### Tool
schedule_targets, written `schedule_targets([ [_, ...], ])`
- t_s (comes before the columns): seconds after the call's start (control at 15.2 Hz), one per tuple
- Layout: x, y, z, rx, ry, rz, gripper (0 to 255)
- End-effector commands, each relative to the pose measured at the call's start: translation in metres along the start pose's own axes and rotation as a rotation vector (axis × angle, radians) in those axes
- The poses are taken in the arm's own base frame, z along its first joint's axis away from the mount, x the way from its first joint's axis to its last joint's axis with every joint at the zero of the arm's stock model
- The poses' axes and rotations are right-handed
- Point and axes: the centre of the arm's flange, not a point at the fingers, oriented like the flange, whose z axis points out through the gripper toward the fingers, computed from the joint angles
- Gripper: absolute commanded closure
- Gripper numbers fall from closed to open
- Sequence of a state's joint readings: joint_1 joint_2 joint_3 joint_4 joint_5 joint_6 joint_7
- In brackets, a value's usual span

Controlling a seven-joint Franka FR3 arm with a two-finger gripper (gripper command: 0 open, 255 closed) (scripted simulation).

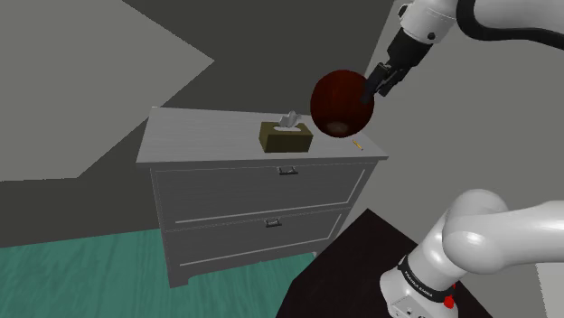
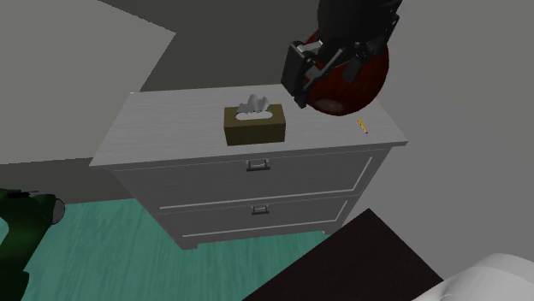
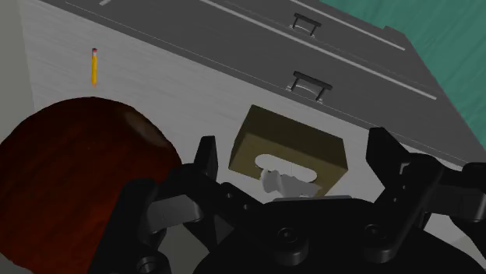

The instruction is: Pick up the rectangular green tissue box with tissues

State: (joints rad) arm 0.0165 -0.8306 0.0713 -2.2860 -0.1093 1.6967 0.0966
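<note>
My jaws stand wide apart and empty, poised above the dresser. In the wrist view the tissue box (image 3: 288, 148) is framed between them, well below and untouched. The box is olive-green with white tissue poking from its slot. It sits on the surface (image 1: 203, 135) near the front edge, about midway along. Just beside the jaws is a dark red round thing (image 3: 78, 179), bowl or ball I cannot tell, and a pencil (image 3: 93, 66) lies beyond it. My worry is that on the way down the jaw on that side clips the red thing and rolls it into the box or off the edge. The jaws might also pinch only tissue, or shove the box if they land off-centre. I can read no brand or writing on the box.
</note>
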Motion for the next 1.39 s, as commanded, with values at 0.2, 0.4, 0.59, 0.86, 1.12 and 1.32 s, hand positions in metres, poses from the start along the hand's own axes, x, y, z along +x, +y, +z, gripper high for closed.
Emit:
schedule_targets([
  [0.2, 0.022, -0.011, 0.028, 0.033, 0.005, 0.131, 0],
  [0.4, 0.045, -0.020, 0.056, 0.066, 0.009, 0.261, 0],
  [0.59, 0.069, -0.027, 0.083, 0.099, 0.014, 0.392, 0],
  [0.86, 0.103, -0.033, 0.119, 0.143, 0.020, 0.566, 0],
  [1.12, 0.138, -0.034, 0.154, 0.187, 0.026, 0.740, 0],
  [1.32, 0.164, -0.032, 0.181, 0.220, 0.031, 0.871, 0],
])
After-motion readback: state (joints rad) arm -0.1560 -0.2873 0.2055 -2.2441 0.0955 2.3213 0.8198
